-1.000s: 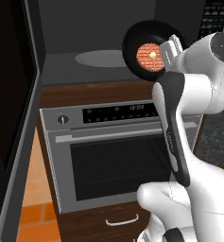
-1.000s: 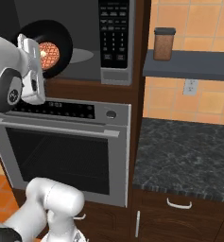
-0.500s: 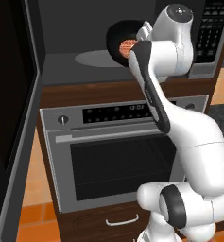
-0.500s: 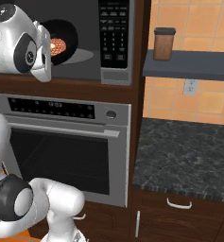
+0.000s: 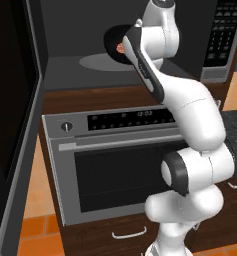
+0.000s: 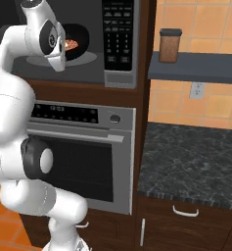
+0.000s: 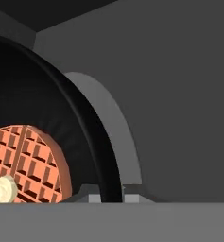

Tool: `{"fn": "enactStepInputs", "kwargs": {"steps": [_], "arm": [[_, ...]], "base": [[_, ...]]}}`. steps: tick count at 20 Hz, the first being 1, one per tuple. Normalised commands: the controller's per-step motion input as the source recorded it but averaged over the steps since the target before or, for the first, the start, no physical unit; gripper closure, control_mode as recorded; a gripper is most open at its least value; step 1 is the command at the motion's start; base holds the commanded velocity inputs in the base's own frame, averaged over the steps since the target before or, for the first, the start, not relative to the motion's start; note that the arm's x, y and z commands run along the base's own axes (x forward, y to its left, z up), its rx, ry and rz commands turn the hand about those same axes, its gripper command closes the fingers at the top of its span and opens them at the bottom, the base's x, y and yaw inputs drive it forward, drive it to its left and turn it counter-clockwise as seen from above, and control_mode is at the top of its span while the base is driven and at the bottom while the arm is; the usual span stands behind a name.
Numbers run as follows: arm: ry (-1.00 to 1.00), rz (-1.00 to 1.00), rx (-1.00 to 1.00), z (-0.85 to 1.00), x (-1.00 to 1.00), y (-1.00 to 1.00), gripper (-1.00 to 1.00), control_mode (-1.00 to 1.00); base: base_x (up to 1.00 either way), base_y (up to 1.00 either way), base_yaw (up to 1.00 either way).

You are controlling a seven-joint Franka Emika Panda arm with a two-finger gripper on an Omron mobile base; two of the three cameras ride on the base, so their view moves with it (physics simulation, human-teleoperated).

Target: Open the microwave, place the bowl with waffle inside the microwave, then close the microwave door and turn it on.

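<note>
since a second ago the arm has reached up and forward, carrying the bowl [image 6: 77, 43] from outside the microwave [image 6: 118, 73] into its cavity, over the turntable [image 5: 102, 62]. gripper [image 7: 107, 194] is pinched narrow on the bowl's rim, fingers either side of it. waffle [image 7: 27, 163] lies inside the bowl with a pale dab on top. door [image 5: 12, 125] stands swung open at left. oven [image 5: 115, 160] sits below.

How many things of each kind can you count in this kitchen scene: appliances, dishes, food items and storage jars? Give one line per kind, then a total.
Appliances: 2, the microwave and the oven.
Dishes: 1, the bowl.
Food items: 1, the waffle.
Storage jars: 1, the jar on the shelf.
Total: 5
</note>
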Motion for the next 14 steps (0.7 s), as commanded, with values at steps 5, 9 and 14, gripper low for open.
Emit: {"fn": "enactStepInputs", "kwargs": {"steps": [5,9,14], "arm": [[0.04,0.02,0.0,-0.3,0.95,0.41,1.0,-1.0],[0.0,0.03,0.0,-0.39,0.73,0.3,-1.0,-1.0],[-0.39,0.15,0.06,-0.7,-0.36,0.0,-1.0,-1.0]], "base": [[0.0,0.0,0.0],[0.0,0.0,0.0],[0.0,0.0,0.0]]}}
